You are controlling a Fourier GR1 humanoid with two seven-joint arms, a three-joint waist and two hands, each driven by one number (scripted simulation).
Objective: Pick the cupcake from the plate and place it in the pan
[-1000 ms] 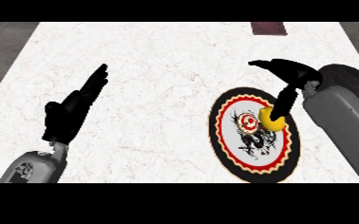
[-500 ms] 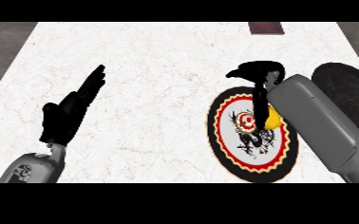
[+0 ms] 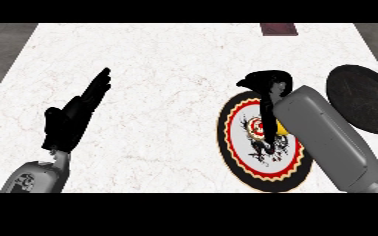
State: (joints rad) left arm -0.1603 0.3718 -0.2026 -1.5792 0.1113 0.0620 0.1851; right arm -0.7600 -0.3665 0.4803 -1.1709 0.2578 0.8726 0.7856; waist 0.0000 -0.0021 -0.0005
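Note:
The cupcake [image 3: 282,128] shows only as a yellow sliver on the round plate [image 3: 247,152], which has a red, yellow and black patterned rim. My right forearm covers most of it. My right hand [image 3: 264,81] hangs over the plate's far rim, beyond the cupcake, fingers drooping loosely downward with nothing in them. The dark round pan [image 3: 356,100] lies just right of that forearm, partly cut off by the view's edge. My left hand [image 3: 72,117] rests open at the left, fingers pointing up.
A dark red-brown object [image 3: 278,28] lies at the counter's far edge. The white marble counter [image 3: 170,80] stretches between my two hands. Its left edge runs along the grey floor.
My right arm has swung left over the plate, now covering most of the cupcake. The pan has come further into view at the right. The left hand has stayed put.

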